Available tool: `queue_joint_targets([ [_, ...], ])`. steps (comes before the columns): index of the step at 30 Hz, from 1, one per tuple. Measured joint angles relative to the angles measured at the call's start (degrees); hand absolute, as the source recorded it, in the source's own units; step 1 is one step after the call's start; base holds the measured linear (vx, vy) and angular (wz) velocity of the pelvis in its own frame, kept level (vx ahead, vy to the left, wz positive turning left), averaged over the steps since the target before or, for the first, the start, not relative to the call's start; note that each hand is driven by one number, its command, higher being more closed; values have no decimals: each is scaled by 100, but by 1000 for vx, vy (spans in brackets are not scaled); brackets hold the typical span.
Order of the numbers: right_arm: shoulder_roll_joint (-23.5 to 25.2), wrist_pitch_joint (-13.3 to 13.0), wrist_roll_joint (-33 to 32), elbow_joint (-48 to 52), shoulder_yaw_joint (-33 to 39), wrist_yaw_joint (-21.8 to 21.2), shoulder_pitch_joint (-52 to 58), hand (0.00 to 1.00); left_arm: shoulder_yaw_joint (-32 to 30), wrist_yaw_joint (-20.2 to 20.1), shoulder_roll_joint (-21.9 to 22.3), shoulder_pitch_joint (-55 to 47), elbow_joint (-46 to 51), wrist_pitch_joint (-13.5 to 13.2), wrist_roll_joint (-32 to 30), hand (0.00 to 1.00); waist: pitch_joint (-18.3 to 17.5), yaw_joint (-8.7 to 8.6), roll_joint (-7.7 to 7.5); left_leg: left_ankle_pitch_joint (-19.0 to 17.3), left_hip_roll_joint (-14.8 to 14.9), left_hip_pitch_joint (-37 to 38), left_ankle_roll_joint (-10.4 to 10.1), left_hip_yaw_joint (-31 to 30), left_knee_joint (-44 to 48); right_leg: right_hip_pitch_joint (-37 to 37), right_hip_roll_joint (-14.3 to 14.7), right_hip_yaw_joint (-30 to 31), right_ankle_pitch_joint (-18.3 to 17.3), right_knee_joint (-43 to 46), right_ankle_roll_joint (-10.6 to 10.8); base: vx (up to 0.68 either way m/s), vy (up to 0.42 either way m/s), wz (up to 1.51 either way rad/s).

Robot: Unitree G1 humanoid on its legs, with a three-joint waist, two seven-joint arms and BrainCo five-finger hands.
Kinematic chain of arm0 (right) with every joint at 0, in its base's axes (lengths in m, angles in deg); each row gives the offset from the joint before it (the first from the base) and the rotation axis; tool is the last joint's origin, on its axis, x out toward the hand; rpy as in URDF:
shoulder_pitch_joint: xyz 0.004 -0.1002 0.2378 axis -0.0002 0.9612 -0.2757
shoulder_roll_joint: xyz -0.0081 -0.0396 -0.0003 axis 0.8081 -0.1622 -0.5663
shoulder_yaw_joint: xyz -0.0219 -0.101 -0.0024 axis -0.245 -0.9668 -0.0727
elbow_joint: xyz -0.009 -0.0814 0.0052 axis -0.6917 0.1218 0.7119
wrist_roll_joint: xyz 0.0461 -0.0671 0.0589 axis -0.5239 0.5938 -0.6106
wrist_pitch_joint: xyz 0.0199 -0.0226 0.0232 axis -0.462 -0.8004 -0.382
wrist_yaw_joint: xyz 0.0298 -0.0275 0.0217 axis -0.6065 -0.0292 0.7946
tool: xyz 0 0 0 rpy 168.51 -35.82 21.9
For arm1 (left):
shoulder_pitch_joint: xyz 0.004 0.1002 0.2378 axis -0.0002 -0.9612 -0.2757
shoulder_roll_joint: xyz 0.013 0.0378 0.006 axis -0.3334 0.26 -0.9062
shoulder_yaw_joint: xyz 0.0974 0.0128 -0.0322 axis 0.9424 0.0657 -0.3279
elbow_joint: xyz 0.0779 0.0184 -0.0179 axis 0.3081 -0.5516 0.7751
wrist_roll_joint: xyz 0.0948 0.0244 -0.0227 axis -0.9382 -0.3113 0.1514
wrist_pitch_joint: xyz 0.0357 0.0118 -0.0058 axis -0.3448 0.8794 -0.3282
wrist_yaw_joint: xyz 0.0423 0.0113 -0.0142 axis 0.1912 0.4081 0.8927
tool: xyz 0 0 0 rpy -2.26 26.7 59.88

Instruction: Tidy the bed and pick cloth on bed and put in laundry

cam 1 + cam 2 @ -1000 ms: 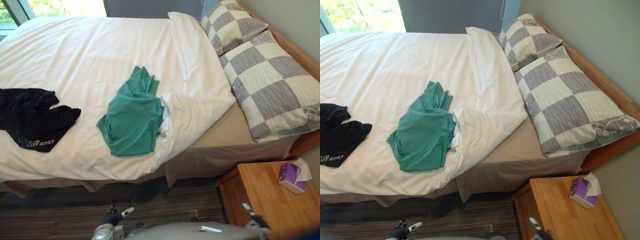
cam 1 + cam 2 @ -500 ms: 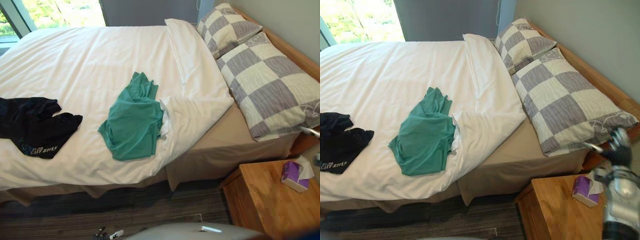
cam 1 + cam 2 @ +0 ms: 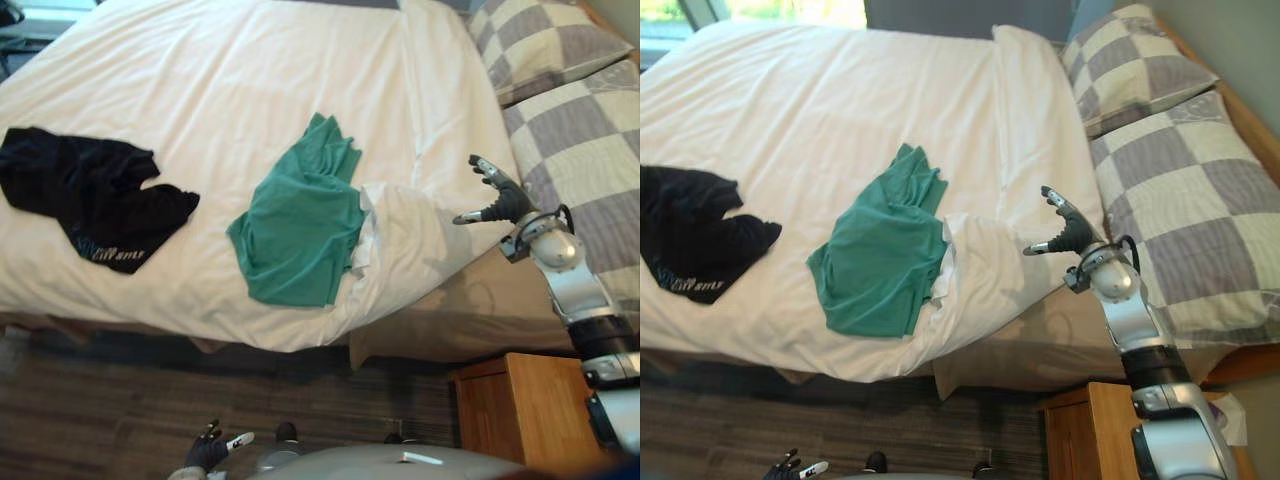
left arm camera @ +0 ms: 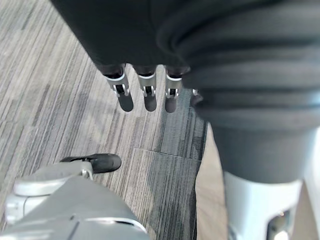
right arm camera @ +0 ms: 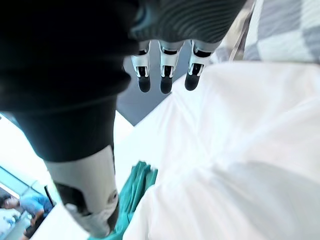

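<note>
Farthest left on the bed (image 3: 432,338), a black garment (image 3: 90,205) lies crumpled on the white duvet (image 3: 230,70), close to the near edge and well apart from the other clothing. Low at the near left, the left hand (image 3: 207,452) hangs over the striped carpet (image 3: 120,390) beside the bed; its wrist view shows the fingers (image 4: 145,96) straight and relaxed, holding nothing. Toward the middle of the duvet lies the green cloth (image 3: 297,225), loosely bunched, narrowing toward its far end and spreading wider toward the near edge. Its right side touches the turned-back corner (image 3: 405,225) of the duvet, where the cover is folded over on itself into a thick white roll. Just right of that fold the right hand (image 3: 506,202) hovers above the edge of the duvet, fingers spread and straight with the thumb held apart, grasping nothing and not touching the green cloth. Below it a strip of tan sheet (image 3: 495,288) lies bare between the duvet and the pillows. At the far right two checked pillows (image 3: 590,140) in grey and cream lie side by side along the head of the bed, one farther than the other. Near right, a wooden nightstand (image 3: 520,410) stands against the bed's side, under the right arm
</note>
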Motion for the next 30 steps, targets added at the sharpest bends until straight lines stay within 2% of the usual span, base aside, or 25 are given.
queue_joint_targets([
  [5,-1,142,161,-487,-189,404,-744,0,-13,79,-17,321,116,6,8,0,491,194,-36,200,83,-415,-10,-125,55,-279,81,-77,248,-53,-10,-90,-20,14],
  [7,0,142,204,-500,-234,507,-881,0,-24,95,-57,414,141,4,8,0,569,258,-79,218,78,-509,4,-129,55,-357,83,-78,248,-71,-11,-96,-10,8],
  [12,-1,246,208,-600,-590,706,-1543,0,-65,84,-385,901,219,-24,7,0,897,320,-228,441,53,-882,37,-218,-8,-649,92,-86,311,-111,-92,-117,-8,12],
  [14,-2,286,209,-639,-621,711,-1675,0,-69,80,-480,1072,224,-38,7,0,1016,322,-231,559,40,-941,47,-284,-113,-722,93,-93,311,-112,-92,-118,-8,19],
  [20,-33,463,206,-1268,-660,719,-1877,0,-63,-37,-732,1598,277,-140,12,0,1504,489,-181,839,30,-1232,80,-428,-306,-1031,113,-151,324,-51,-114,-81,0,14],
  [21,-32,470,205,-1451,-659,714,-1901,100,-52,-69,-792,1663,293,-170,17,0,1508,496,-183,872,28,-1343,71,-457,-305,-1140,111,-177,325,-28,-114,9,4,13],
  [23,-31,497,207,-1797,-659,682,-2088,100,-19,-170,-887,1793,306,-229,16,0,1640,523,-159,905,16,-1367,66,-471,-305,-1173,100,-181,325,6,-116,30,2,7],
  [27,-56,500,206,-2350,-633,674,-2473,100,268,-309,-1090,2015,385,-528,45,0,1707,536,-91,921,-24,-1472,66,-523,-306,-1270,60,-217,318,55,-118,16,14,7],
  [30,-240,502,102,-2504,-491,678,-2615,100,443,-415,-1143,2250,396,-588,185,0,1756,550,-7,969,-55,-1582,69,-620,-309,-1364,30,-231,309,129,-123,4,20,15],
])
